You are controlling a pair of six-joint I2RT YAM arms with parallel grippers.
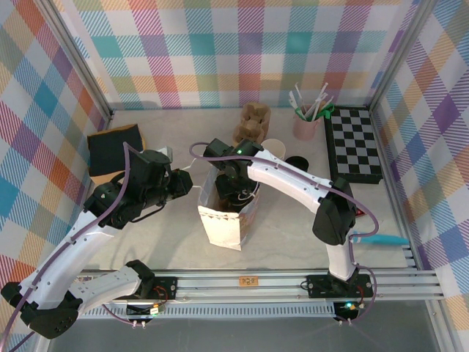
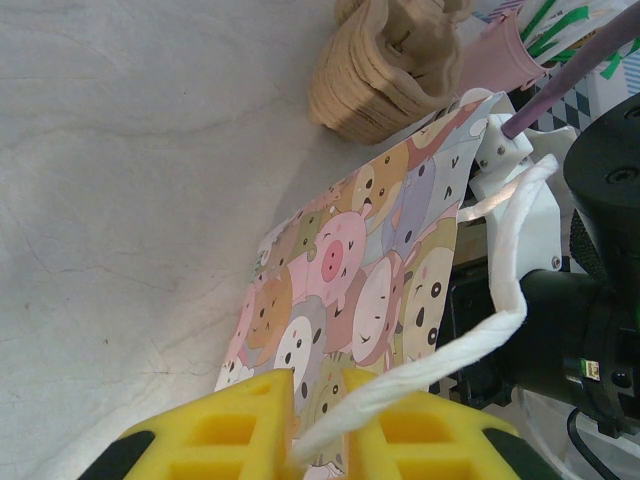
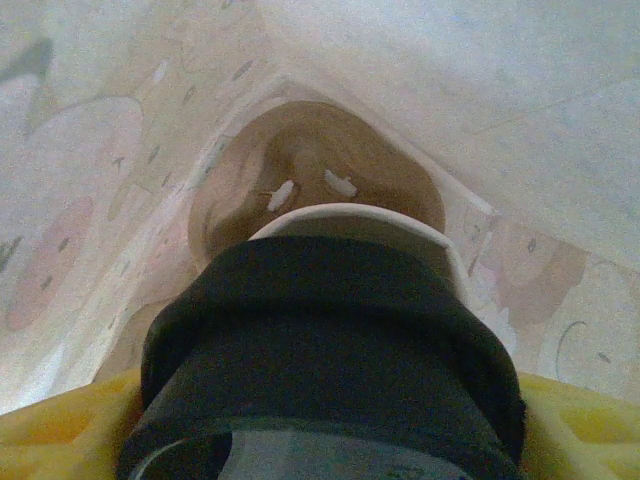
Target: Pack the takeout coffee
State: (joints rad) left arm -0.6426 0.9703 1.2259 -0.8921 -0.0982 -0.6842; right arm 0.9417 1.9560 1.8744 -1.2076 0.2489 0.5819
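Down inside the paper bag (image 1: pixel 222 227), the takeout coffee (image 3: pixel 320 330), dark body clamped between the yellow fingers (image 3: pixel 60 425) of the right gripper (image 1: pixel 233 191), closed snugly around it. Bag upright on the table (image 1: pixel 286 242), mid-width, nearer the front edge. Just left of the bag, the left gripper (image 2: pixel 318 425), pinched tight on the white rope handle (image 2: pixel 505 300).

The takeout coffee (image 3: pixel 320 330) is inside the bag (image 1: pixel 223 229).

Inside the paper bag (image 1: pixel 222 227), the takeout coffee (image 3: pixel 320 340) is blurred at its near end and cut off by the lower edge, masking the bag floor.
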